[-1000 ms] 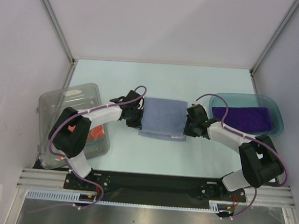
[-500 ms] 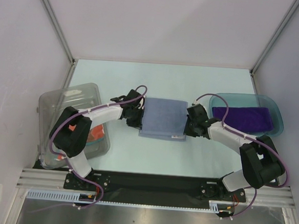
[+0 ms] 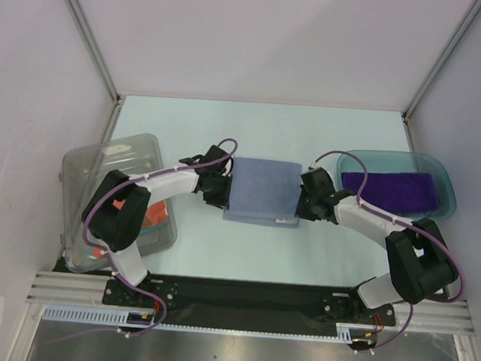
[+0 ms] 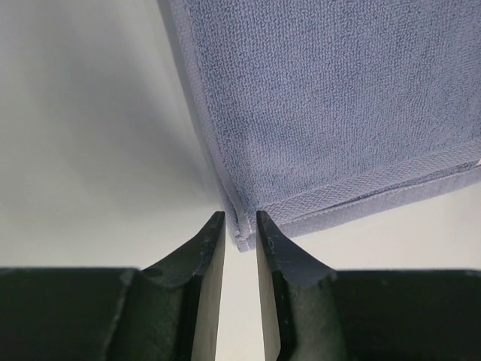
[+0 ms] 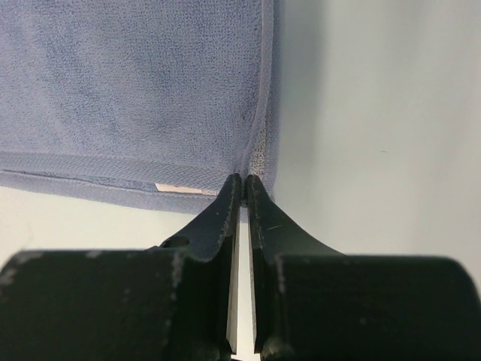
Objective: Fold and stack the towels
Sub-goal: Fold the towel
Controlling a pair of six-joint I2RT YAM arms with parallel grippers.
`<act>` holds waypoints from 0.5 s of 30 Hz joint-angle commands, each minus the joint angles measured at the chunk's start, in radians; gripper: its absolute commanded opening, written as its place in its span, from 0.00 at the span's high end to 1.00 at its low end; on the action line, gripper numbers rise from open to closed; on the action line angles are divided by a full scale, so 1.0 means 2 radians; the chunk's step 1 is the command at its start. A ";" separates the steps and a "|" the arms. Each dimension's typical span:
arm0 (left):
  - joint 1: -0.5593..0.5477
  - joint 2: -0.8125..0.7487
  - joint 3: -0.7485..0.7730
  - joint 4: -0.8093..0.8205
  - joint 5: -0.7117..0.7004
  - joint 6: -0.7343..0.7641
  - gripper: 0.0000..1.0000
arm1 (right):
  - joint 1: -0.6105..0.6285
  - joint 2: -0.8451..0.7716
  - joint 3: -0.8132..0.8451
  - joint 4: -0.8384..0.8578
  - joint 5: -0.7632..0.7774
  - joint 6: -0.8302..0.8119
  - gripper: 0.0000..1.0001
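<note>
A folded blue-grey towel (image 3: 262, 190) lies flat on the table between my two arms. My left gripper (image 3: 224, 204) is at its near left corner. In the left wrist view the jaws (image 4: 240, 218) stand narrowly apart, with the thick towel corner (image 4: 338, 98) just at the tips. My right gripper (image 3: 299, 209) is at the near right corner. In the right wrist view it (image 5: 242, 179) is almost fully shut on the towel's edge (image 5: 128, 83). A purple towel (image 3: 388, 189) lies in the teal tray (image 3: 447, 182). An orange towel (image 3: 157, 218) shows inside the clear bin (image 3: 114, 159).
The clear plastic bin stands at the left, close to my left arm. The teal tray stands at the right, beside my right arm. Grey walls close in the table at the back and on both sides.
The towel's near edge and shape have stayed practically the same. Both grippers have stayed at its near corners, shifting only slightly.
</note>
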 commanded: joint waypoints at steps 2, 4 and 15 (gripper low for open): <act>-0.003 0.009 -0.004 0.021 0.000 -0.006 0.72 | 0.003 -0.012 0.013 0.011 -0.002 -0.003 1.00; -0.003 0.011 -0.007 0.024 0.000 -0.008 0.72 | 0.003 -0.013 0.011 0.012 -0.001 -0.003 1.00; -0.003 0.016 -0.002 0.024 0.002 -0.010 0.77 | 0.006 -0.011 0.007 0.016 0.000 -0.002 1.00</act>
